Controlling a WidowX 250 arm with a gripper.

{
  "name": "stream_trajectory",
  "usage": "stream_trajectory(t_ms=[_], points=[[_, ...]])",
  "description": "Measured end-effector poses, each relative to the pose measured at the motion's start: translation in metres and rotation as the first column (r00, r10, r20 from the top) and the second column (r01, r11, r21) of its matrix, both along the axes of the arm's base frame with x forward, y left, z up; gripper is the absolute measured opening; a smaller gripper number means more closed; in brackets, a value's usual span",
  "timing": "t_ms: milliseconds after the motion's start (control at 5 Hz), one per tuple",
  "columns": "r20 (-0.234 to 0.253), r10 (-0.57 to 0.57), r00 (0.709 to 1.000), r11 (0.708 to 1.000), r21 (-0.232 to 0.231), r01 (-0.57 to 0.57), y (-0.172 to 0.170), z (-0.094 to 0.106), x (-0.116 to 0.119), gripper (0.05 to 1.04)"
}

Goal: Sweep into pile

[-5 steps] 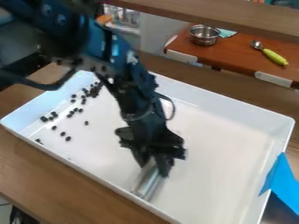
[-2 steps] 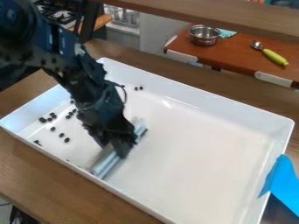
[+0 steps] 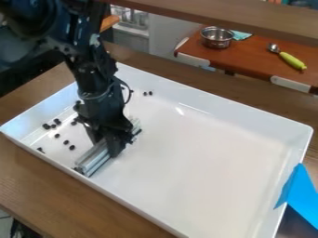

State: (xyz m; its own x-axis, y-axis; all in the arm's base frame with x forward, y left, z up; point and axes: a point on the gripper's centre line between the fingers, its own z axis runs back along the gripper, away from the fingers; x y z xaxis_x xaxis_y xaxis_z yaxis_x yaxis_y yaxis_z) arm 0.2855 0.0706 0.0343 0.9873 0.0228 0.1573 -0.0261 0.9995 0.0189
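My gripper (image 3: 107,143) hangs over the left part of the white tray (image 3: 205,162), shut on a silvery metal bar (image 3: 93,160). The bar lies low across the tray floor, slanting from near the front-left wall up towards the middle. To the left of the bar, small black pieces (image 3: 66,142) are scattered between it and the tray's left end. Two more black pieces (image 3: 148,93) lie near the back wall, right of the arm. The arm hides part of the tray's back-left area and any pieces there.
The tray stands on a brown wooden table (image 3: 68,186). Blue tape (image 3: 299,193) sticks to its right wall. Behind, a red-brown surface holds a metal pot (image 3: 217,37) and a spoon with a green handle (image 3: 292,60). A wooden shelf edge (image 3: 248,19) crosses the top.
The gripper and bar have moved left across the tray, most recently a little further left and towards the tray's left end. The arm's upper part has shifted, and two pieces by the back wall came into sight.
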Motion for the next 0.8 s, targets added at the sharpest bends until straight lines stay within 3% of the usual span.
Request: stream_trajectory(t_ms=[400,600,800], points=[[0.026,0.042,0.999,0.997,0.056,-0.044,0.035,0.001,0.018,0.39],[0.075,0.084,0.994,0.993,0.076,-0.09,0.082,0.001,0.013,0.39],[0.068,0.043,0.997,0.997,0.058,-0.047,0.097,0.003,0.005,0.39]])
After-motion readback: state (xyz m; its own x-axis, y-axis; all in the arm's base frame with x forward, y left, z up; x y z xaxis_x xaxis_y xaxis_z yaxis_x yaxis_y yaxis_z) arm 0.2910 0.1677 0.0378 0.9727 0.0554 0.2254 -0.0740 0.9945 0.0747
